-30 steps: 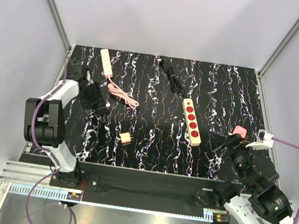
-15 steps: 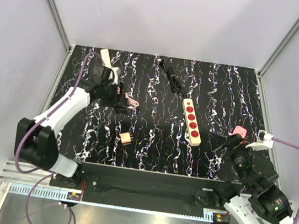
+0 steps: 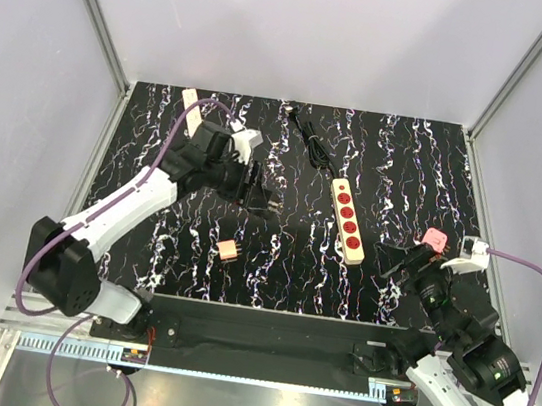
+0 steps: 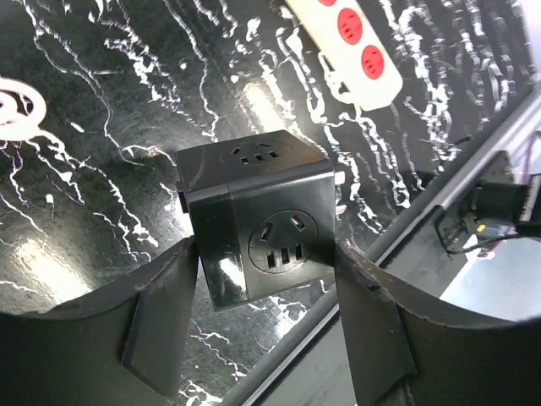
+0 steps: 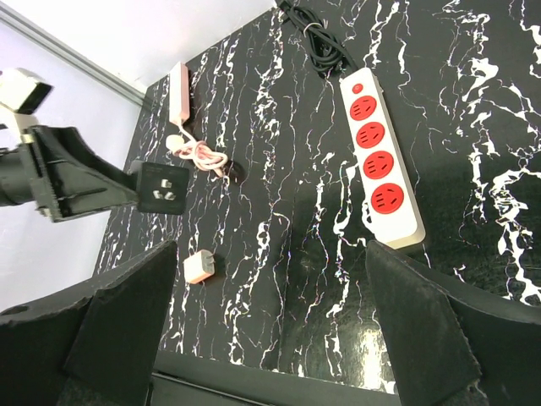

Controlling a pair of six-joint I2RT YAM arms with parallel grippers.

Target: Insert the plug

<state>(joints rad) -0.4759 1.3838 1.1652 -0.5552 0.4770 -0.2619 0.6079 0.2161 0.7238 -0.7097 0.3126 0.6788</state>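
My left gripper (image 3: 257, 197) is shut on a black cube-shaped plug adapter (image 4: 254, 216), and its fingers (image 4: 161, 321) press the cube's two sides. The cube's socket faces show in the left wrist view, and its prongs point away from the gripper. It hangs above the table left of centre, left of the cream power strip (image 3: 347, 220) with its red sockets (image 5: 380, 169). The right wrist view shows the held cube (image 5: 162, 188) too. My right gripper (image 3: 400, 257) stands open and empty near the table's front right, close to the strip's near end.
A small beige plug (image 3: 228, 250) lies near the front, left of centre. A white strip (image 5: 179, 85) and a coiled pink cable (image 5: 199, 155) lie at the back left. A black cable (image 3: 310, 140) runs from the power strip's far end. A pink object (image 3: 435, 236) sits beside my right arm.
My left arm has swung from the table's far left edge toward the middle, carrying the black cube. The right arm has barely shifted.
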